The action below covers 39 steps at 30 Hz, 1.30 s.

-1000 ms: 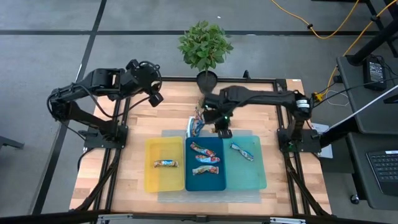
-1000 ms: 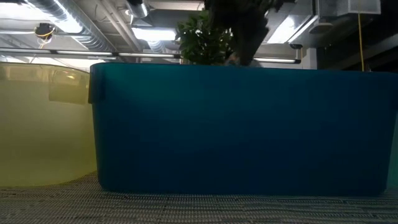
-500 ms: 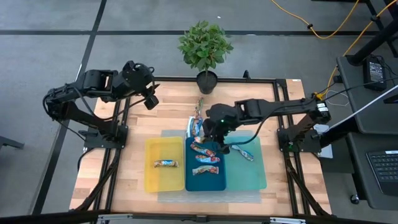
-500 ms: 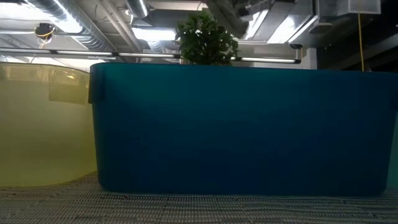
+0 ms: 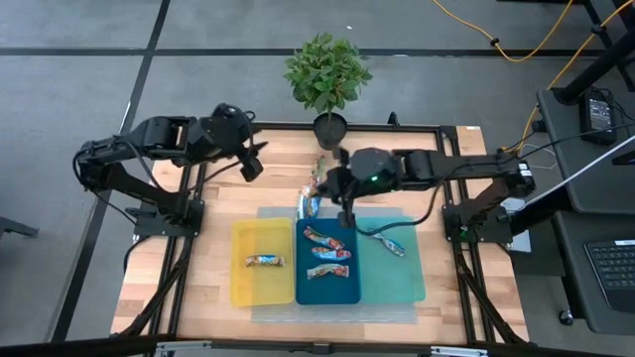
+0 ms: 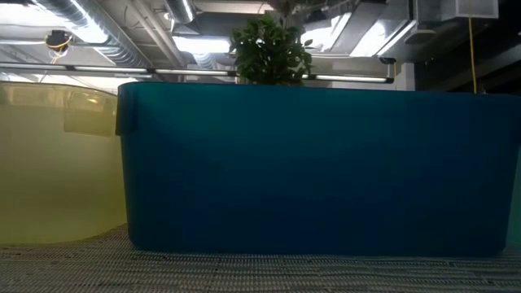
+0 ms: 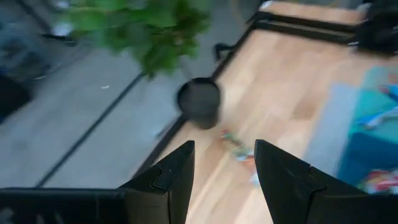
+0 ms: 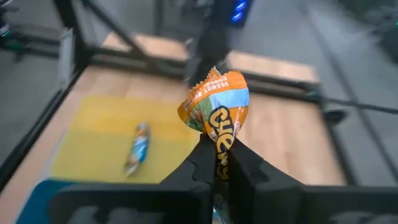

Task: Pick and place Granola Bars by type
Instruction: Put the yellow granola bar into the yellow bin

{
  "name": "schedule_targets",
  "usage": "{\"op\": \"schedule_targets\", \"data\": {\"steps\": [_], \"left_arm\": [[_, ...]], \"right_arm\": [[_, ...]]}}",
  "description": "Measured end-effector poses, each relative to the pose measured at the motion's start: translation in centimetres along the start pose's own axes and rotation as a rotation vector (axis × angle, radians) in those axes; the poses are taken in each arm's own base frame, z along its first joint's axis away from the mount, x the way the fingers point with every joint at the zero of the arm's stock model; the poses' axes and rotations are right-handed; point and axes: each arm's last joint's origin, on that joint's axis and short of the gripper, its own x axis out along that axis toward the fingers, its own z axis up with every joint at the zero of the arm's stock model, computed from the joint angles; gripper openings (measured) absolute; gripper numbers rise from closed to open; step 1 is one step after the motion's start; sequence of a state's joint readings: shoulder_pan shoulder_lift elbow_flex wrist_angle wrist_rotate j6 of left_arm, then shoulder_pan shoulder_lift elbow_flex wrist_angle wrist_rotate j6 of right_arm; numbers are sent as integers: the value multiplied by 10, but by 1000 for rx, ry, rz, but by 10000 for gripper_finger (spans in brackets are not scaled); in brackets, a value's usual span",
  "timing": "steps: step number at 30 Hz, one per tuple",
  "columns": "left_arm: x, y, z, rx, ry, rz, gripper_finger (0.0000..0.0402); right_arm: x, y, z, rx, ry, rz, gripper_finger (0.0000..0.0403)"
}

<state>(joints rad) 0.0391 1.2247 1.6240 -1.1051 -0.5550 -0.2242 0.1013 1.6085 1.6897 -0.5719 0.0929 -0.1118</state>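
My right gripper (image 5: 329,186) is above the far edge of the blue tray (image 5: 327,288), shut on an orange-brown granola bar (image 8: 216,102). Three bars lie in the blue tray, one bar (image 5: 264,261) in the yellow tray (image 5: 248,283) and one bar (image 5: 385,241) in the teal tray (image 5: 397,278). More bars lie on the table, by the blue tray's far edge (image 5: 309,204) and near the plant pot (image 5: 319,165). My left gripper (image 5: 254,165) is open and empty above the far left of the table; its fingers (image 7: 168,177) show in the left wrist view. My right gripper pinches the orange-brown bar by one end (image 8: 219,142) between its two fingers (image 8: 202,163). The rest of the bar sticks out past the fingertips, wrapper crumpled, lifted clear of the table and trays.
A potted plant (image 5: 327,84) stands at the table's far edge, its pot (image 7: 199,102) also in the left wrist view. The three trays sit side by side on a grey mat (image 5: 268,213). In the low view the blue tray's wall (image 6: 309,171) fills the picture.
My right gripper has risen from the far edge of the trays with the orange-brown bar and turned toward the table's left. My left gripper has shifted slightly toward the table's near side.
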Motion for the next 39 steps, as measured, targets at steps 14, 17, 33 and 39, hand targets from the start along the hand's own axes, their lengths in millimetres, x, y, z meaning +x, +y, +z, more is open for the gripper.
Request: {"op": "schedule_targets", "data": {"steps": [14, 17, 33, 39], "left_arm": [[38, -45, 20, 71, -491, -529, 181], [44, -50, 22, 92, -564, -546, 204], [72, -70, 38, 43, -705, -516, 323], [73, -71, 40, 4, -719, -507, 305]], "right_arm": [[-83, -16, 28, 68, -256, -212, 29], [-87, -17, 34, 45, -315, -205, 21], [-92, -22, 47, 20, -487, -101, 23], [-93, -23, 49, 21, -511, -99, 31]]}}
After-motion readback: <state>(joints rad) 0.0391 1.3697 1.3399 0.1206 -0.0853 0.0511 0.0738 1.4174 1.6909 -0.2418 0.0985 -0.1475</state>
